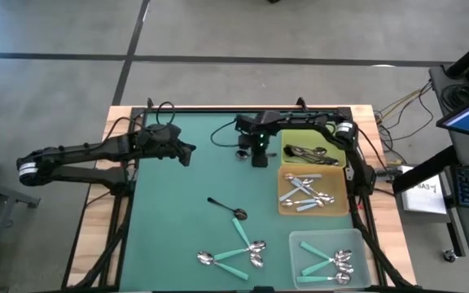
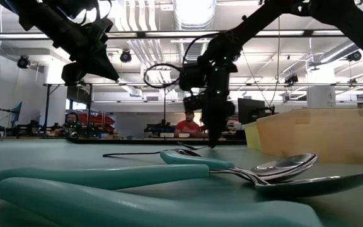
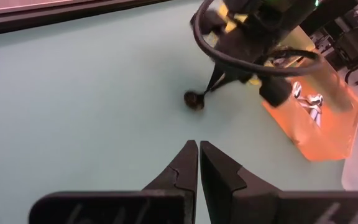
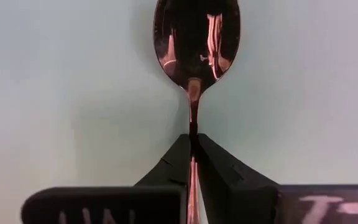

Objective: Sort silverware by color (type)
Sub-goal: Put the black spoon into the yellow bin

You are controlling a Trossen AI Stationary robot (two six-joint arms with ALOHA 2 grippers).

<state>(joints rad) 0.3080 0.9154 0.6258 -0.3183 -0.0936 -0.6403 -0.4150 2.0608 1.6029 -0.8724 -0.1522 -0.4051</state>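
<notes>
The right pincer [image 4: 193,155] pinches a dark spoon [image 4: 196,37] by its thin handle near the bowl. It looks light, stiff, slippery and liable to swivel. The left pincer [image 3: 198,163] hovers pressed together.

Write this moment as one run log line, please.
right pincer: shut on dark spoon, near yellow tray | left pincer: shut, empty, waits over mat | loose: one dark spoon, teal spoons

Three trays [image 1: 347,195] line the counter's [image 1: 177,203] right side, each holding spoons [image 1: 306,192]. Left of them lies one spoon [image 1: 226,207] alone, with a spoon cluster [image 1: 236,254] near the front edge
</notes>
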